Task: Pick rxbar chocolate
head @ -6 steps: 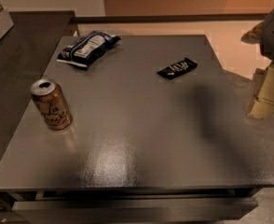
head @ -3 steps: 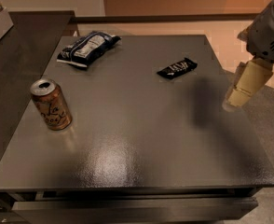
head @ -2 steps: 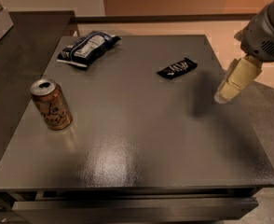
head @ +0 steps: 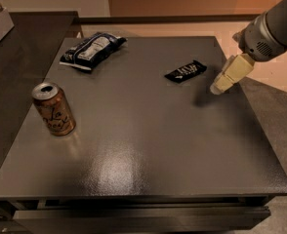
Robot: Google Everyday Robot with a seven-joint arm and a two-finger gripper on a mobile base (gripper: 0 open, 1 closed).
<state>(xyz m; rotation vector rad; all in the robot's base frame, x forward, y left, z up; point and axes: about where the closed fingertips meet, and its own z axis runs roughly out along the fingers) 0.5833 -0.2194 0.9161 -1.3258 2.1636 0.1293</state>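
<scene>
Your claw has swung in from the right edge of the bench and now hangs just right of the rxbar chocolate, which lies flat toward the right rear. The claw is open. Your approach looks nearly done.

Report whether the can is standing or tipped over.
Upright: the can stands on its base, opened top facing up. The gripper hovers right of the rxbar chocolate.

Table holds can, bag, rxbar chocolate; jaws above
</scene>
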